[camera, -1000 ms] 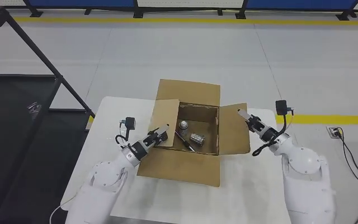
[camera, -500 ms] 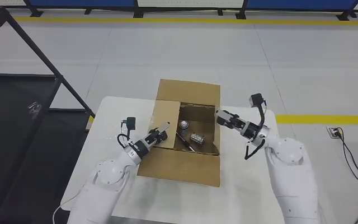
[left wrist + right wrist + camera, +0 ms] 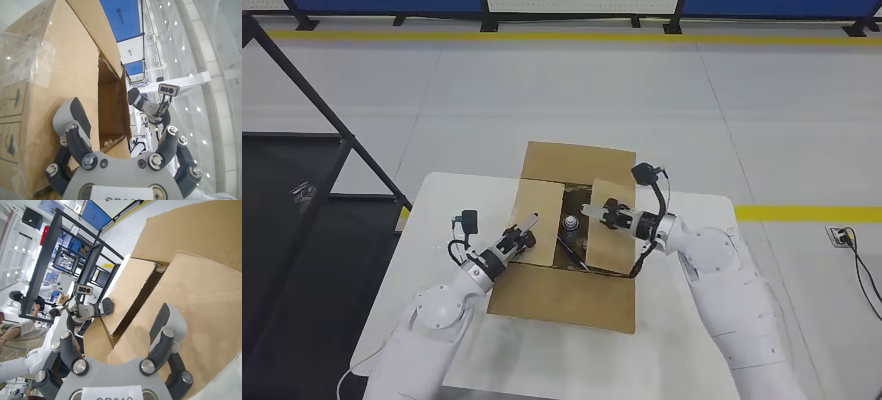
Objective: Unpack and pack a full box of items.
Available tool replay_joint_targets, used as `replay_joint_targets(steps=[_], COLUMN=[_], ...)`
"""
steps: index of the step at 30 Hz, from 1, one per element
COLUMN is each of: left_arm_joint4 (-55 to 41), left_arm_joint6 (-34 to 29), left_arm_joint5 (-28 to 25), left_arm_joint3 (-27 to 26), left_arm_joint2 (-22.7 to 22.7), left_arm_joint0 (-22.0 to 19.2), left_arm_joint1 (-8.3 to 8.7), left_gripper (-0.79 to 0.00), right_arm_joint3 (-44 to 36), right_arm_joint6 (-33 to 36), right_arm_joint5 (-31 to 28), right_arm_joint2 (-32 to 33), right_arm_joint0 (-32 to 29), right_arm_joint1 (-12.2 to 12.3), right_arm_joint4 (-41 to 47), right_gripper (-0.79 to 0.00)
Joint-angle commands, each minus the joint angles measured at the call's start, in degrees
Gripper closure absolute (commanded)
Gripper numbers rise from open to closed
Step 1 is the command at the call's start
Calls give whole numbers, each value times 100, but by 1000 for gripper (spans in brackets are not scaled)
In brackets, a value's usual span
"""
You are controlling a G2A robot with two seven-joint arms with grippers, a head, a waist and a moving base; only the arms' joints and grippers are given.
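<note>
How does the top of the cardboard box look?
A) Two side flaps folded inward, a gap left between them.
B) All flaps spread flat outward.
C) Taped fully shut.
A: the left flap and right flap of the cardboard box lean over the opening, a dark gap between them.

Robot lab hall, yellow floor tape, blue partitions, black rack
</note>
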Motion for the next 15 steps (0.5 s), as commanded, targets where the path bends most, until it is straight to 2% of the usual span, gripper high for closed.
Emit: replay_joint_targets(steps=[1,15], left_arm_joint4=[15,44], left_arm_joint6=[34,87], left_arm_joint5=[46,104], left_arm_joint3=[17,46], left_arm_joint2=[15,56], left_arm_joint0=[-7,-10], left_arm_joint1=[-9,-54], left_gripper=[-785,-785], right_arm_joint3=[43,490], right_arm_joint6=[-21,21], right_arm_joint5=[100,612], right_arm_joint2=[-147,-721], right_arm_joint0=[63,433], right_arm_joint1=[-10,-39], right_arm_joint4=[-123,-517], right_gripper=[-785,-785])
